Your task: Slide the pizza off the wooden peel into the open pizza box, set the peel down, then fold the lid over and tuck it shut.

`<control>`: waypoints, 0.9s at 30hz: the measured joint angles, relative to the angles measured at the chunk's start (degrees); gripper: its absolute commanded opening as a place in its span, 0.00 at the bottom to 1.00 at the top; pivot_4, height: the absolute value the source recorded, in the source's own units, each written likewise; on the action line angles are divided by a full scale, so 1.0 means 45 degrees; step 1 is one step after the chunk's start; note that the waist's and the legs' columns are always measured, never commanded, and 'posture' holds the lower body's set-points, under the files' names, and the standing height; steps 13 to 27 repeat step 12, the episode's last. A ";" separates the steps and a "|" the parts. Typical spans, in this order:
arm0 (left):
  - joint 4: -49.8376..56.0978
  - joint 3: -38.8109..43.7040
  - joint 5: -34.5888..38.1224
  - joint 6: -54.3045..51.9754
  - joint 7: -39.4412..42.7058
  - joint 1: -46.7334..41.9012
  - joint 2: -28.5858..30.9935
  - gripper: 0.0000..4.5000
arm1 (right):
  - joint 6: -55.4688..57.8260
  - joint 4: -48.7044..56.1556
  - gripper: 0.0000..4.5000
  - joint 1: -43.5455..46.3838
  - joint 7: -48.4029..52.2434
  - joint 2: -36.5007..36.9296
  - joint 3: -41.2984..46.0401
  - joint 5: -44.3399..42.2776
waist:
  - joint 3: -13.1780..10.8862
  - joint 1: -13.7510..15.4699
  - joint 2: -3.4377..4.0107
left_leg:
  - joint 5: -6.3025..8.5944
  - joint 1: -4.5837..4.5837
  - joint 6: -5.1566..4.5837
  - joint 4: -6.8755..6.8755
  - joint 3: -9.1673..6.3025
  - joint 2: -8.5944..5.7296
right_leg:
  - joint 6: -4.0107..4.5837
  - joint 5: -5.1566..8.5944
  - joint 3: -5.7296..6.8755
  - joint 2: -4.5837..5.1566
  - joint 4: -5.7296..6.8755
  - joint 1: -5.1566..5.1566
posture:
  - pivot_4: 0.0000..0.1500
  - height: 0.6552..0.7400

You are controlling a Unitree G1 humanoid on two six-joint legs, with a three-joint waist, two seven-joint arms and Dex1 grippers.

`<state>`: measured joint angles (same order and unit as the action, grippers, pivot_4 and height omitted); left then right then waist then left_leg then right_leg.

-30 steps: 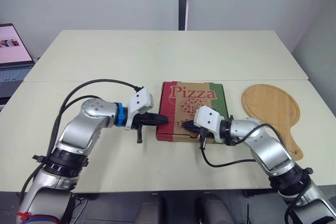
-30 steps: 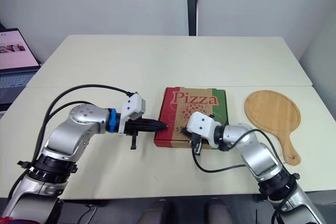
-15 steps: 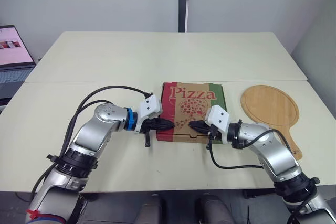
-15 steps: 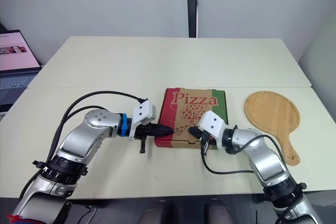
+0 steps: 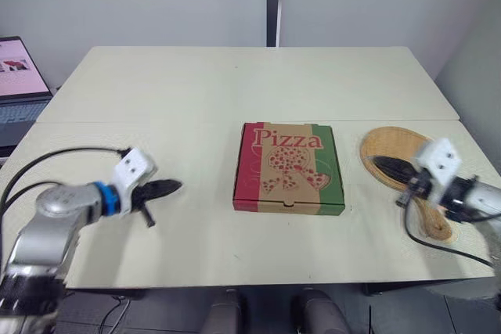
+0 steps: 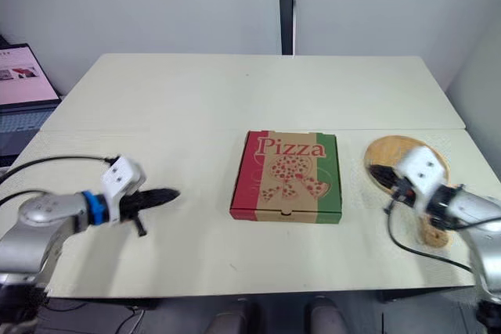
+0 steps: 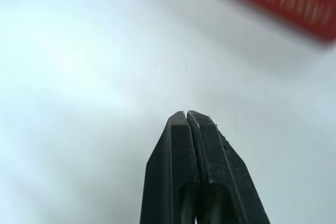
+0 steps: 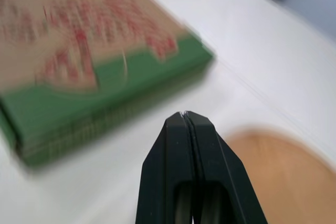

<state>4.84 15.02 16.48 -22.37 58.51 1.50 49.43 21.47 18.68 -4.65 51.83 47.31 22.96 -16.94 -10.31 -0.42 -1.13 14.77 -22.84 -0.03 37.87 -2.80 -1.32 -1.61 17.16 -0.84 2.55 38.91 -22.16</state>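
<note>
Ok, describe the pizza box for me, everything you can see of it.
The pizza box is square, flat cardboard, brown on top with a red band on its left, a green band on its right, "Pizza" in red lettering and a printed pizza drawing. Its lid is folded down shut. It lies flat near the table's front middle, touching only the table; the left gripper and right gripper are both well clear of it.

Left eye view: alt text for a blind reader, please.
A closed pizza box lies on the table. Both grippers are shut and apart from it: the left gripper to its left, the right gripper over the wooden peel.
</note>
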 measured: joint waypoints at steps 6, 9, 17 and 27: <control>0.0544 0.1298 0.0038 0.0173 -0.0486 0.2511 -0.0093 0.00 | -0.2061 -0.2270 0.01 -0.2294 0.1277 0.1068 0.1771 0.0543 | 0.0004 0.0085 0.0006 | -0.0002 0.0049 -0.0001 0.0005 0.0011 0.0000 | 0.0010 0.0007 0.0010 0.0021 0.0000 0.0045 | 1.00 1.00; 0.0544 0.1574 0.0113 0.0119 -0.0748 0.2662 -0.0284 0.00 | -0.2646 -0.3565 0.01 -0.2274 0.1262 0.1366 0.2198 0.0657 | 0.0005 0.0085 0.0005 | -0.0001 0.0053 0.0000 0.0004 0.0016 0.0001 | 0.0012 0.0008 0.0013 0.0023 -0.0005 0.0050 | 1.00 1.00; 0.0537 0.1598 0.0232 0.0141 -0.0720 0.2663 -0.0304 0.00 | -0.3120 -0.4560 0.01 -0.2030 0.1258 0.1569 0.2242 0.0816 | 0.0005 0.0082 0.0006 | -0.0001 0.0050 0.0000 -0.0004 0.0020 0.0000 | 0.0013 0.0008 0.0014 0.0022 -0.0001 0.0042 | 1.00 1.00; 0.0537 0.1598 0.0232 0.0141 -0.0720 0.2663 -0.0304 0.00 | -0.3120 -0.4560 0.01 -0.2030 0.1258 0.1569 0.2242 0.0816 | 0.0005 0.0082 0.0006 | -0.0001 0.0050 0.0000 -0.0004 0.0020 0.0000 | 0.0013 0.0008 0.0014 0.0022 -0.0001 0.0042 | 1.00 1.00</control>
